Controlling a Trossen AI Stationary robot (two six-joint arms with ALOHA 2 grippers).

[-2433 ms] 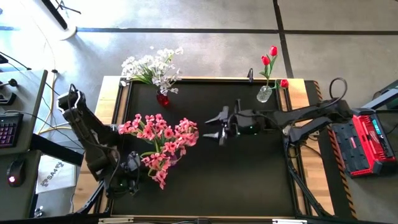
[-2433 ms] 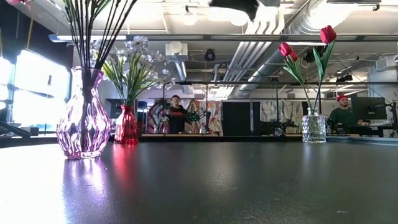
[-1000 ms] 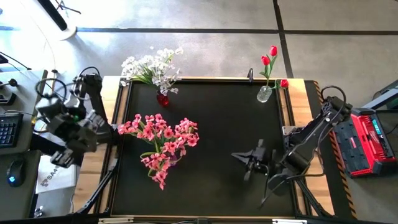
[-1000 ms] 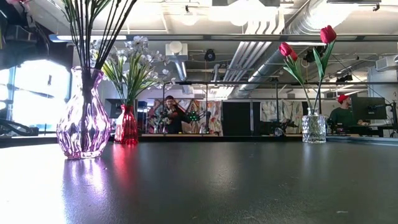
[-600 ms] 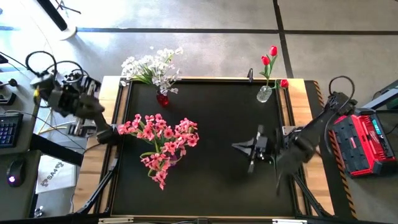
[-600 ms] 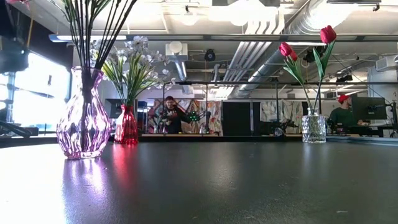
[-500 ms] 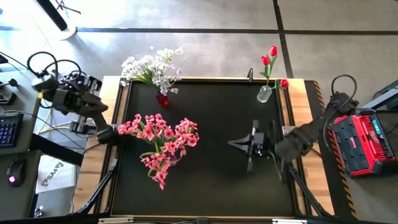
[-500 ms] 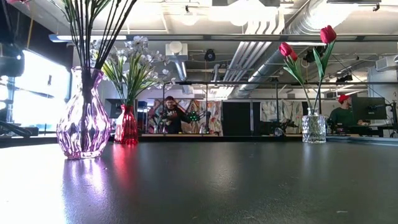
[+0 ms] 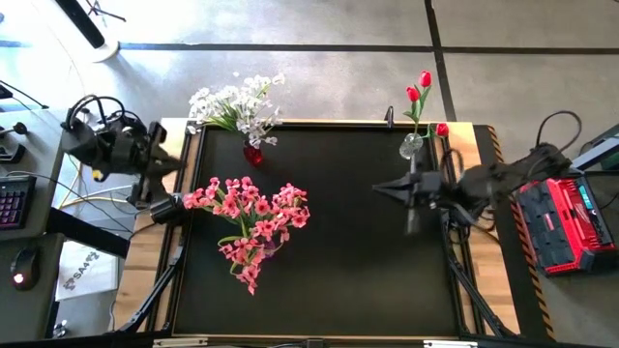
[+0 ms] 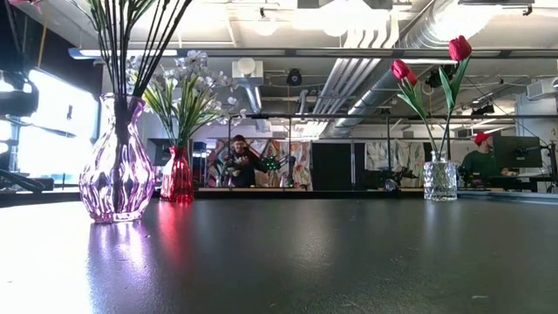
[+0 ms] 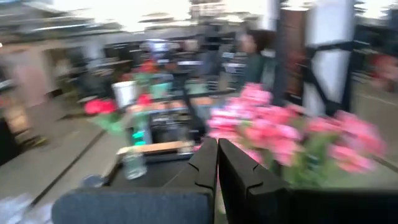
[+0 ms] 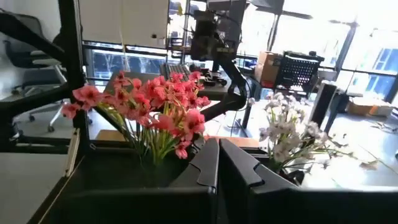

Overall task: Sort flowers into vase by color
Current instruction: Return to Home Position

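The black table top (image 10: 305, 262) is lying bare and glossy at the near edge, catching a purple sheen from the purple vase (image 10: 115, 170), which is standing nearest, left of centre. The pink flowers (image 9: 251, 217) are all sitting in it, their blossoms spreading wide. Behind it, at the far edge, the red vase (image 10: 178, 177) is holding the white flowers (image 9: 235, 104). Near the far right corner the clear vase (image 10: 440, 180) is holding the red tulips (image 10: 401, 70).

The right gripper (image 12: 219, 146) is hanging over the table's right side, just beside the clear vase, fingers pressed together and gripping nothing. The left gripper (image 11: 217, 146) is waiting off the table's left edge, fingers likewise closed on nothing. A white sheet (image 9: 82, 271) is lying below that arm, its print too small to read. A red-and-black case (image 9: 569, 222) is sitting right of the table.

Beyond, silver ducts (image 10: 410, 52) are running under the ceiling. A person (image 10: 240, 161) is standing in the middle distance, and a second person (image 10: 478, 157) in a red cap is showing at the right.
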